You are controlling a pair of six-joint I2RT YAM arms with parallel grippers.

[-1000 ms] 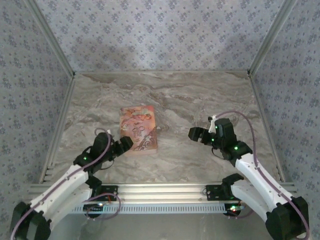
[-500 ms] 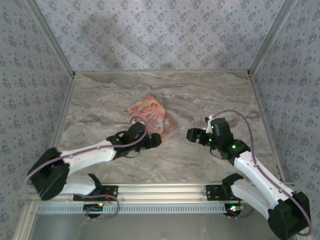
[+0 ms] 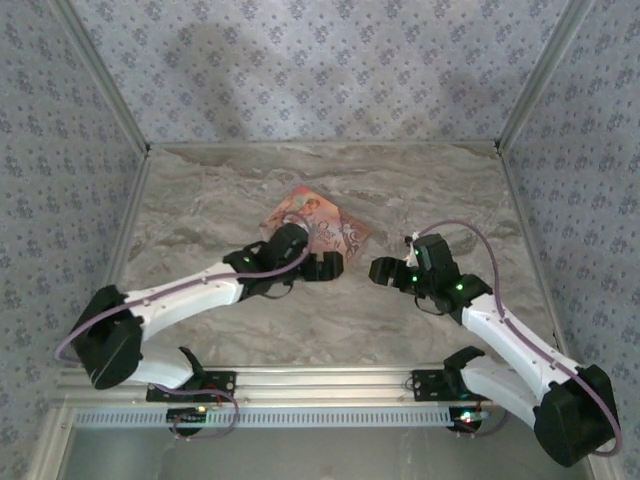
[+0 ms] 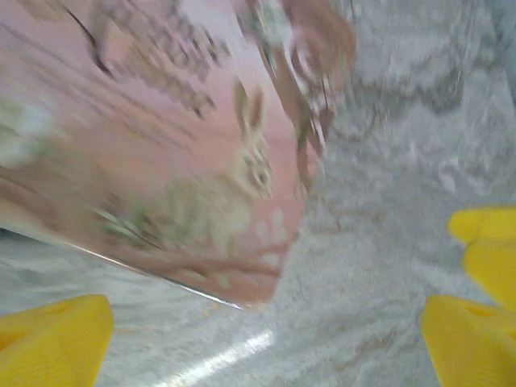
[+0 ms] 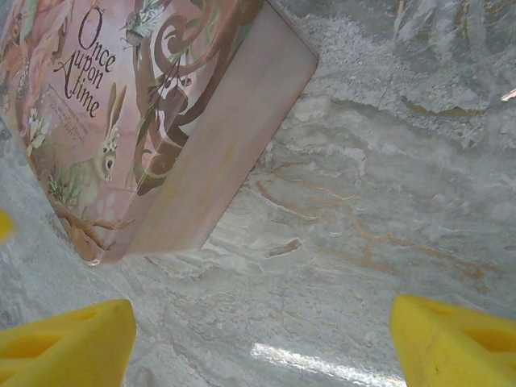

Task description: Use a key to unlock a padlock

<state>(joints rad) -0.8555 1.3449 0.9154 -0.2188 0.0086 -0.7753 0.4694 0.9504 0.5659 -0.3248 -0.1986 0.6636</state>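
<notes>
Padlock: can't tell where it sits, prob. on a hidden side of the storybook box (image 3: 330, 228). The left hand (image 3: 325, 268), fingers spread + empty, is at box's near edge. The right hand (image 3: 383, 270), likewise spread, is just right of box. Best to turn box slowly and brace w/ right till the lock faces up.

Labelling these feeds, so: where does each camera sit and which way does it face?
Top external: above and behind the bases, looking down on the table; both arms, left gripper, right gripper.
Left wrist: on left arm, facing down at the pink box; yellow fingertips.
Right wrist: on right arm, facing the same box; yellow fingertips.
Shared: all three see the box.
</notes>
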